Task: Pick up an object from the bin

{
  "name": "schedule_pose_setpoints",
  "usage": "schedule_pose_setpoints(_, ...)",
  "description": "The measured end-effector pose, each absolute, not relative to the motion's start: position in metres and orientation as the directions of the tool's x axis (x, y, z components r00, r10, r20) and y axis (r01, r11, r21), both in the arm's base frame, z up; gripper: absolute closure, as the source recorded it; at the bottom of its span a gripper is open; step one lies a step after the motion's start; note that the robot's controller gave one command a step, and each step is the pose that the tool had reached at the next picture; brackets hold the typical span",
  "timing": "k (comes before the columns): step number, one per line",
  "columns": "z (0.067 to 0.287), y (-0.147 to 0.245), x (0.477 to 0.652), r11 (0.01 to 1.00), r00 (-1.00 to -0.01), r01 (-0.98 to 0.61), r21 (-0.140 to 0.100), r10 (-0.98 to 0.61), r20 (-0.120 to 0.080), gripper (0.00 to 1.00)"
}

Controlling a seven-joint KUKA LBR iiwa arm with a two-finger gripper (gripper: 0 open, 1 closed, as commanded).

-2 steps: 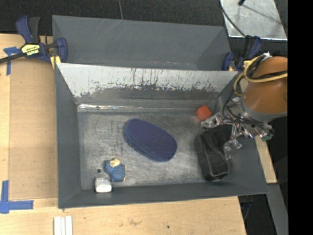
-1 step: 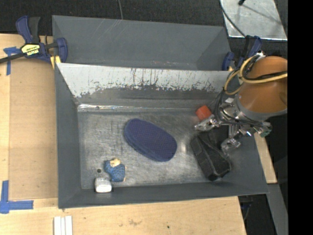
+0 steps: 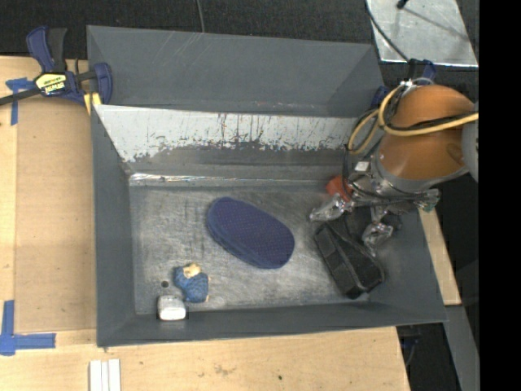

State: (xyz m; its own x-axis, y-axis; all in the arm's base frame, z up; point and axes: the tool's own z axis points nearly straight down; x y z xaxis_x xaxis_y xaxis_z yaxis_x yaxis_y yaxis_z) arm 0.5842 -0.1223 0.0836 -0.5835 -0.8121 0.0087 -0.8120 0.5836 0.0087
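Note:
My gripper (image 3: 352,221) hangs at the bin's right side with its two metal fingers spread, open and holding nothing. Just below the fingers lies a black oblong case (image 3: 348,259) along the right wall; the fingertips are right above its upper end. A small red thing (image 3: 335,186) shows just behind the gripper at the back of the floor. A dark blue oval pouch (image 3: 248,231) lies in the middle of the floor, to the gripper's left.
In the front left corner sit a small blue and yellow toy (image 3: 193,283) and a white cap-like piece (image 3: 172,308). The arm with its orange cover reaches in over the right rim. The bin's sloping walls rise on all sides.

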Motion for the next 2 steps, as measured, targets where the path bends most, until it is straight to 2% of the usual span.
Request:
schedule_pose_setpoints(1, 0.077, -0.099, 0.583, 0.291, -0.291, -0.956, -0.029, -0.957, -0.016, 0.0)
schedule_pose_setpoints(2, 0.076, -0.085, 0.506, 0.022, -0.021, -0.999, -0.042, -1.0, -0.013, 0.0)
